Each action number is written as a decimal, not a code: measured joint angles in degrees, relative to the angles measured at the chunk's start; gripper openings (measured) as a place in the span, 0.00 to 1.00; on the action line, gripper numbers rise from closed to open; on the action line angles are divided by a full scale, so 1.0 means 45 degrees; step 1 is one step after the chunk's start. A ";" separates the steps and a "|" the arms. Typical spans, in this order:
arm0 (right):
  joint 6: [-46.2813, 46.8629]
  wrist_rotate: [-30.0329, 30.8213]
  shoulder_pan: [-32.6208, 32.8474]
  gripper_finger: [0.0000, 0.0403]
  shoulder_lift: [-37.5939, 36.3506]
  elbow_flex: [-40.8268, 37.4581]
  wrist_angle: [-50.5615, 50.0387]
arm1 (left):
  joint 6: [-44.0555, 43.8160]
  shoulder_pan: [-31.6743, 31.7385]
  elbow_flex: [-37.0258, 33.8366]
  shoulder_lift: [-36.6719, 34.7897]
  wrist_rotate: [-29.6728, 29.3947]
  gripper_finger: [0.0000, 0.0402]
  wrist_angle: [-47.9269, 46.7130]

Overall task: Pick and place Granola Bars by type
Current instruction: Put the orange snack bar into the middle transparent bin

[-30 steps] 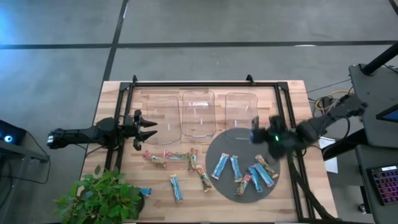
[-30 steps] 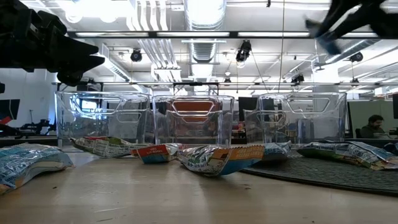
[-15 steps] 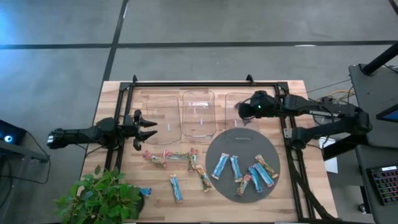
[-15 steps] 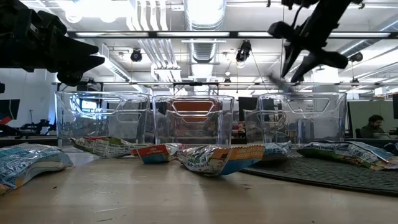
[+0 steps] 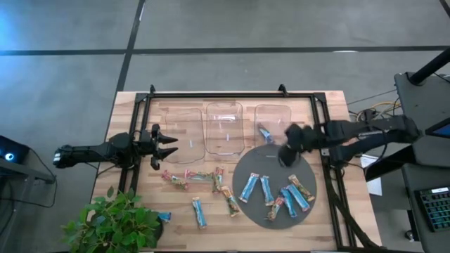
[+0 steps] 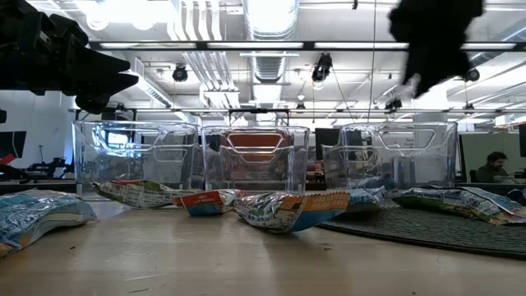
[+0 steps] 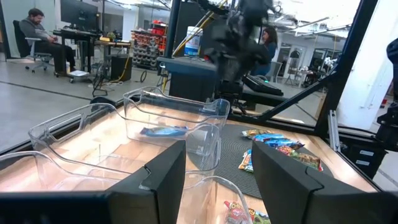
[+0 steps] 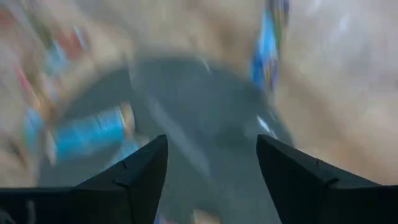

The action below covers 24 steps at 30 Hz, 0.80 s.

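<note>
Right claw (image 5: pixel 290 143): it hangs above the far edge of the round dark mat (image 5: pixel 254 197), just in front of the right-hand clear bin (image 5: pixel 273 112); its own wrist view shows the two fingers (image 8: pixel 134 171) spread apart with nothing between them (that view is smeared).

Bar in the bin: one blue-wrapped bar (image 5: pixel 265 133) lies on the floor of the right-hand bin, just beside the right claw on its left-arm side; it also shows in the left wrist view (image 7: pixel 163 131).

Bars on the mat: several Granola Bars (image 5: pixel 249 187) lie below and in front of the right claw, light blue ones and tan ones mixed, some touching at the right of the mat.

Bars on the bare desk (image 5: pixel 330 105): a loose row of tan and pink wrappers (image 5: pixel 188 179) lies in front of the left claw's tips, between it and the mat; one blue bar (image 5: pixel 199 212) lies nearer the front edge, and another peeks out beside the potted plant (image 5: pixel 116 221).

Left claw (image 5: pixel 169 145): it waits well above the left side of the desk, well apart from the right claw, fingers (image 7: pixel 158 180) parted and empty, pointing toward the left-hand bin (image 5: pixel 179 133).

Middle bin (image 5: pixel 223 128): it stands between the two claws; no bar shows in it.
</note>
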 joint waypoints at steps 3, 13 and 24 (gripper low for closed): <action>0.2145 -0.0294 0.1988 0.57 0.0241 -0.0018 -0.2088 | 0.0000 -0.0004 0.0000 0.0001 0.0005 0.42 0.0000; 0.9071 -0.1291 0.6139 0.57 0.2343 -0.0294 -0.3703 | 0.0000 -0.0005 0.0000 0.0001 0.0005 0.42 0.0000; 0.9053 -0.2299 0.6008 0.58 0.5207 -0.1399 -0.0609 | 0.0000 -0.0002 0.0000 0.0001 0.0005 0.42 0.0000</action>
